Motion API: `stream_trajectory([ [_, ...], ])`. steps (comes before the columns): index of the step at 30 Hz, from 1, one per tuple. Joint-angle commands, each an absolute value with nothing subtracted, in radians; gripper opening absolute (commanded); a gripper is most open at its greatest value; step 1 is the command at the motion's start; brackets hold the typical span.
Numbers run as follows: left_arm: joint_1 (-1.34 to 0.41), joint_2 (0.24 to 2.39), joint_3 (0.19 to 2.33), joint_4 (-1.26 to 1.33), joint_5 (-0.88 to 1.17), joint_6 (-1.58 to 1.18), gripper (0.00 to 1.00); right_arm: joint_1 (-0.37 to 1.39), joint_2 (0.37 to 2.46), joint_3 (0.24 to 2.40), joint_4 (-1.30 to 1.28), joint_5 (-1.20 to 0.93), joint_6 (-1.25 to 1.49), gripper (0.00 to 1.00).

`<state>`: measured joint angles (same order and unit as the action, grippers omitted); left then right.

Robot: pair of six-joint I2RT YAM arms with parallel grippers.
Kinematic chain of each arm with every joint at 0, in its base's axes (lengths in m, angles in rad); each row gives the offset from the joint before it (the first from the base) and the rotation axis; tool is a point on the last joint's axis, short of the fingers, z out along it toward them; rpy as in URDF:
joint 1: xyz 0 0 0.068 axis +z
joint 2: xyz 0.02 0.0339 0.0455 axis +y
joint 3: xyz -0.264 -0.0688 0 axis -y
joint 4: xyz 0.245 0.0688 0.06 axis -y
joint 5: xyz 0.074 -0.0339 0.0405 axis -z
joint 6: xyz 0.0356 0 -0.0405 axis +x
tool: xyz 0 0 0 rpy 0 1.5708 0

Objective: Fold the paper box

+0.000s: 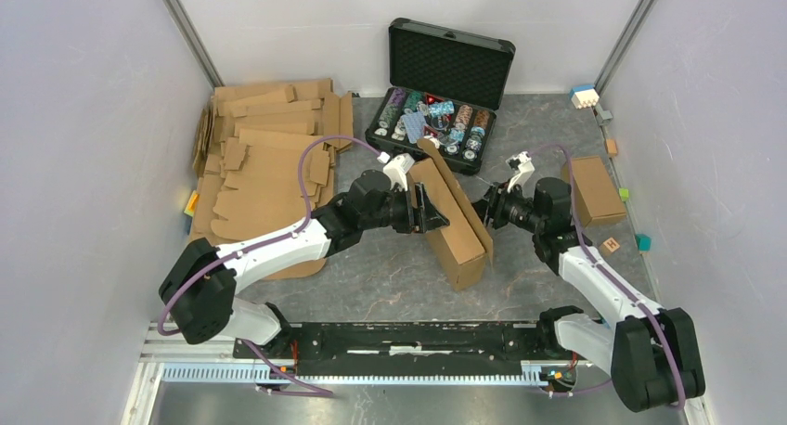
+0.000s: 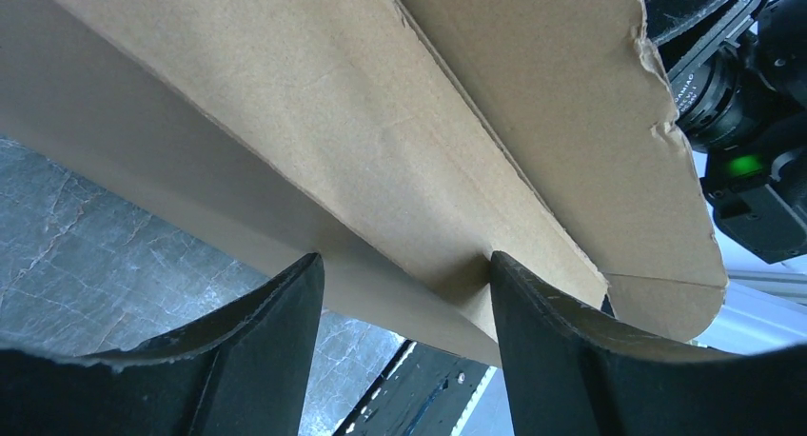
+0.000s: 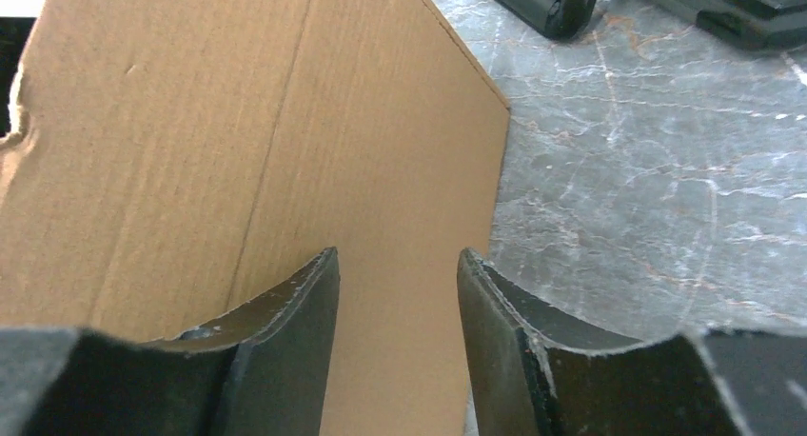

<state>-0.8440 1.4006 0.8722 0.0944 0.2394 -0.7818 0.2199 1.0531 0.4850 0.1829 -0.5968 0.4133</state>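
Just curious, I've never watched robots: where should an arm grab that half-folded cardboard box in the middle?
Probably the tall flap standing up along the long side of the paper box. It is a thin sheet with a free top edge, so the right gripper could pinch that edge from the right, one finger on each face.

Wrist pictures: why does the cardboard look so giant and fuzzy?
Left wrist view: the plain brown corrugated cardboard box is very close to the camera, so it fills the frame and looks slightly soft. Right wrist view: the same, with a white blown-out patch in the top-left corner. Top external view: even light, and the whole box looks small and sharp.
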Motion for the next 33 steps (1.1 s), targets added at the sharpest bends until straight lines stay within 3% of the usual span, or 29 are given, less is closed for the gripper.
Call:
stream_trajectory([
  [1, -0.847, 1.434, 0.879, 0.006, 0.235, -0.709, 0.70, 0.213, 1.037, 0.442, 0.388, -0.689, 0.577, 0.56],
  [20, -0.869, 1.428, 0.888, -0.022, 0.234, -0.724, 0.68, 0.172, 0.941, 0.530, 0.209, -0.670, 0.471, 0.81],
  [26, -0.870, 1.433, 0.897, -0.036, 0.227, -0.718, 0.68, 0.171, 0.864, 0.564, 0.192, -0.662, 0.473, 0.98],
  [33, -0.870, 1.423, 0.898, -0.044, 0.219, -0.713, 0.68, 0.170, 0.745, 0.564, 0.117, -0.569, 0.486, 0.98],
])
